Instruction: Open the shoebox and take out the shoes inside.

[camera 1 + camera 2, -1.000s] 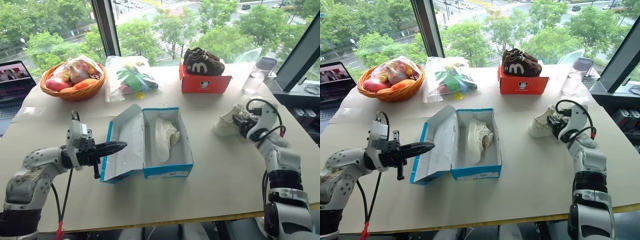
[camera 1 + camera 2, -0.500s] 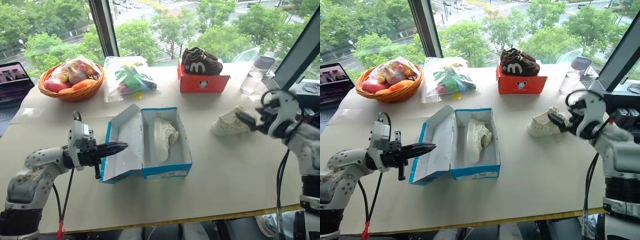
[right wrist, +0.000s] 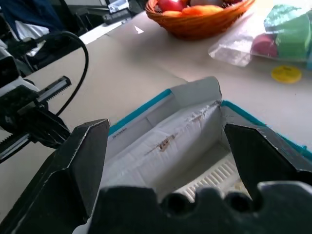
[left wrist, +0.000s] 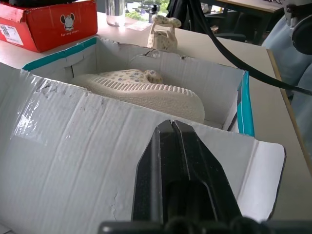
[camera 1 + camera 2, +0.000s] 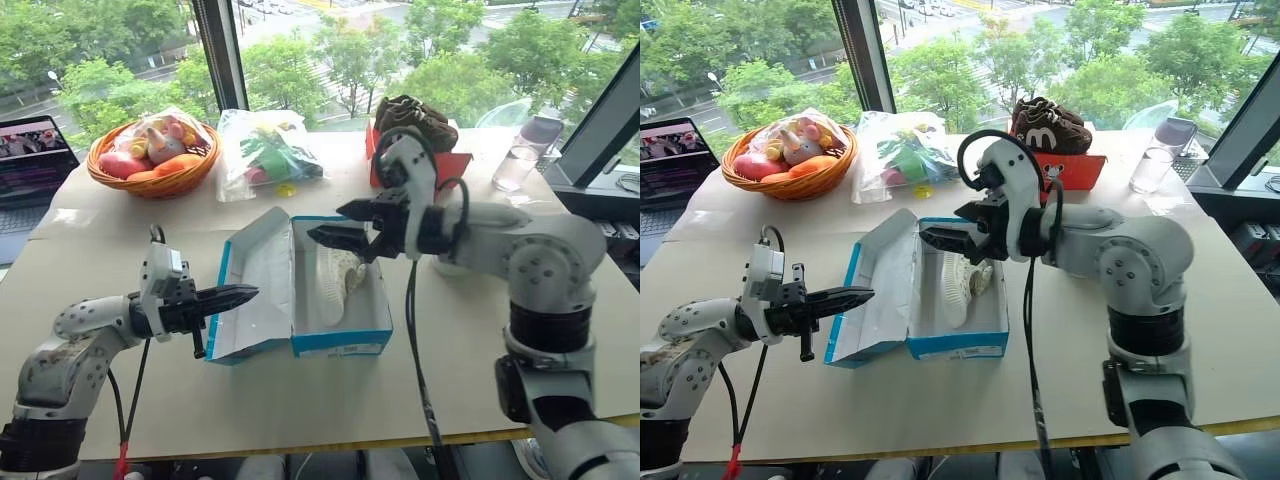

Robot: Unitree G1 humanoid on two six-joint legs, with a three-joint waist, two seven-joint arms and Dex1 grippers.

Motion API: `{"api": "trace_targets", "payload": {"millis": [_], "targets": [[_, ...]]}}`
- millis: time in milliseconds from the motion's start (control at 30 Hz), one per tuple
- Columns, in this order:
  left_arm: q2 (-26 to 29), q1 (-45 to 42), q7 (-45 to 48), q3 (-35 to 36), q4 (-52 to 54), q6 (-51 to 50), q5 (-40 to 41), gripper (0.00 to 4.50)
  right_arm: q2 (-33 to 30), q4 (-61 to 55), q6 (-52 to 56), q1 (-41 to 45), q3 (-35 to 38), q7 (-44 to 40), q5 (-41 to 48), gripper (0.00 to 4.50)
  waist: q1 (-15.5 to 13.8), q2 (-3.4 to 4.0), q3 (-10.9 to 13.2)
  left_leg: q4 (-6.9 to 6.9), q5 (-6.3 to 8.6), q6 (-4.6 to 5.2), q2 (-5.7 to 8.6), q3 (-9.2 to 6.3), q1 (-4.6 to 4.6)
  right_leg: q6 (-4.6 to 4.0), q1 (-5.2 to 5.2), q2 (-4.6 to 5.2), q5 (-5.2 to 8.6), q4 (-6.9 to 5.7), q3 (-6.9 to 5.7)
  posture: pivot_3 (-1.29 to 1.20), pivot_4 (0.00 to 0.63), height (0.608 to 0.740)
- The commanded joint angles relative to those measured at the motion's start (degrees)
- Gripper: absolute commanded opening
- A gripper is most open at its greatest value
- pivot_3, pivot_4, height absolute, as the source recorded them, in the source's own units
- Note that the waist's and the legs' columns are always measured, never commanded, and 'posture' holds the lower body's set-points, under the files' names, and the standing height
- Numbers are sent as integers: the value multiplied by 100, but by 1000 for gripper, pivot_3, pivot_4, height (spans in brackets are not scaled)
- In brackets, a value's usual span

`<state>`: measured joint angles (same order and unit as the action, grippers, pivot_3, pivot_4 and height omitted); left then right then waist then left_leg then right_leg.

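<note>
The blue shoebox (image 5: 340,343) stands open mid-table, its white-lined lid (image 5: 255,290) leaning out to the left. One cream knit shoe (image 5: 335,285) lies inside on its side. My left gripper (image 5: 245,294) is shut, with its tip against the lid's white inner face (image 4: 73,161). Just above the box's far end hovers my right gripper (image 5: 325,222), open and holding nothing, pointing down toward the lid. Through the right wrist view the lid (image 3: 161,136) and the shoe's ribbed sole (image 3: 214,178) show between the fingers. A second cream shoe (image 4: 162,34) stands on the table to the right of the box.
Along the back stand a wicker basket (image 5: 150,165) of toys, a clear plastic bag (image 5: 265,150) of coloured items, a red-orange box (image 5: 455,165) with dark brown shoes (image 5: 415,110) on top, and a glass (image 5: 513,165). A laptop (image 5: 35,160) sits far left.
My right arm has swung from the table's right side leftward to above the open box, leaving the second shoe on the table. The left gripper has stayed at the lid.
</note>
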<state>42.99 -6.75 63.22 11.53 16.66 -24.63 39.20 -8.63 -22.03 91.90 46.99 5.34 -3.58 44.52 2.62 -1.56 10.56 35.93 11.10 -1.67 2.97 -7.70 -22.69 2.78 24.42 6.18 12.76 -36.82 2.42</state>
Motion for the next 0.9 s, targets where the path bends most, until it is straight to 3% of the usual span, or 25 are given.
{"api": "trace_targets", "payload": {"millis": [33,200,467,900], "targets": [[24,-52,-15,82,142,32,55,0,93,-268,60,49,-15,323,-33,4474,1,0,0,0,0,0,0,0,2,0,-2,0,0,0,0,0,150,740],[19,-95,-19,51,132,14,55,0,-31,-366,60,7,-133,514,169,4474,7,0,0,0,0,0,0,0,3,1,-3,0,0,2,0,0,150,740],[48,-183,46,2,44,-28,45,0,-1119,-447,60,-60,-291,573,1612,4474,11,0,0,0,0,1,-1,0,4,2,-8,0,2,5,-2,0,150,740],[75,-196,26,-10,106,-132,94,0,-1004,444,60,-596,-426,2167,3656,4474,64,-1,0,0,1,2,-4,1,8,3,-13,-3,2,6,0,0,150,740]]}}
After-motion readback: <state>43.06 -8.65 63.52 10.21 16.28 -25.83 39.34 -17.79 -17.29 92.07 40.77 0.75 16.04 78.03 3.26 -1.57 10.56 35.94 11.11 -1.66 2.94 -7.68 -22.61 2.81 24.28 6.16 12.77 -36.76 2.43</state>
